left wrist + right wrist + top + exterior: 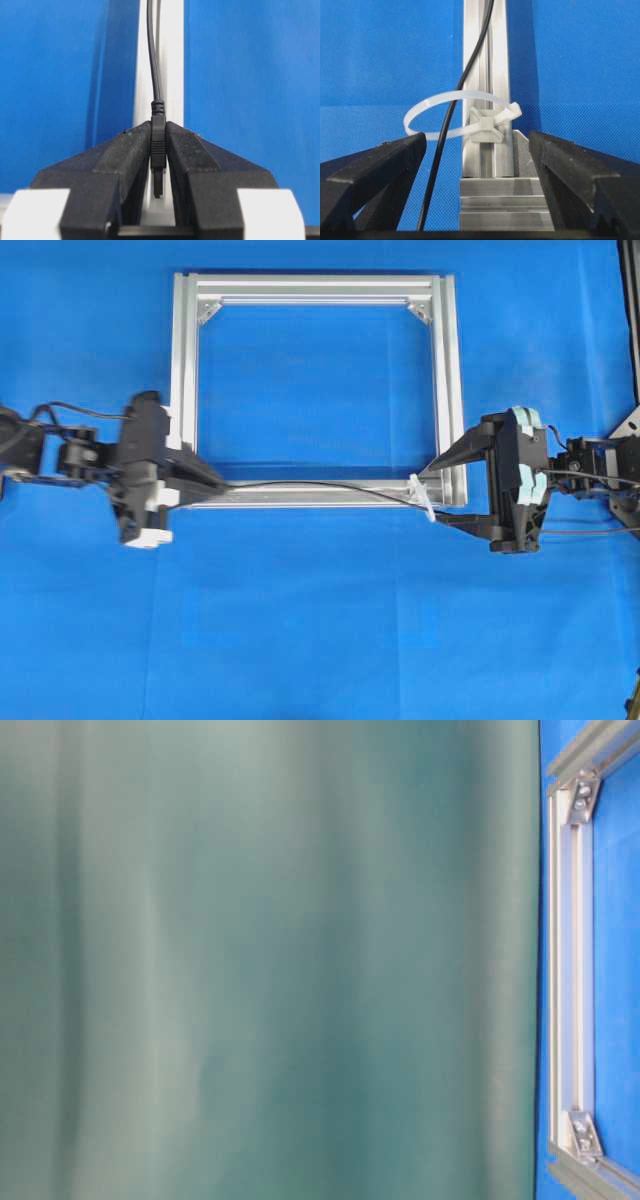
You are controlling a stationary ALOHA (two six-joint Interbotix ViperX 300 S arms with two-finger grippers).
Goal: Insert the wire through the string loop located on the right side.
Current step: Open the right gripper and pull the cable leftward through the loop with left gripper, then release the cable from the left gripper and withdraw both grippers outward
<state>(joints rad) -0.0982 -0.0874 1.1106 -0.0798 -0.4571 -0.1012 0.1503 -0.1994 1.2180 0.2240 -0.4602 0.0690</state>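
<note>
Left gripper (159, 150) fingers clenched on plug of wire (300, 485); wire already runs through string loop (451, 118) at frame (445, 390) right corner. Right gripper (440, 495) fingers spread, empty (flanking loop). You pull wire further through if left arm retreats.

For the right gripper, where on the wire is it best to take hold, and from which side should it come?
Probably the stretch of wire just past the string loop, already between the open right gripper fingers. Advance straight along the frame rail and close; the wire runs lengthwise, and the left gripper holds its plug.
</note>
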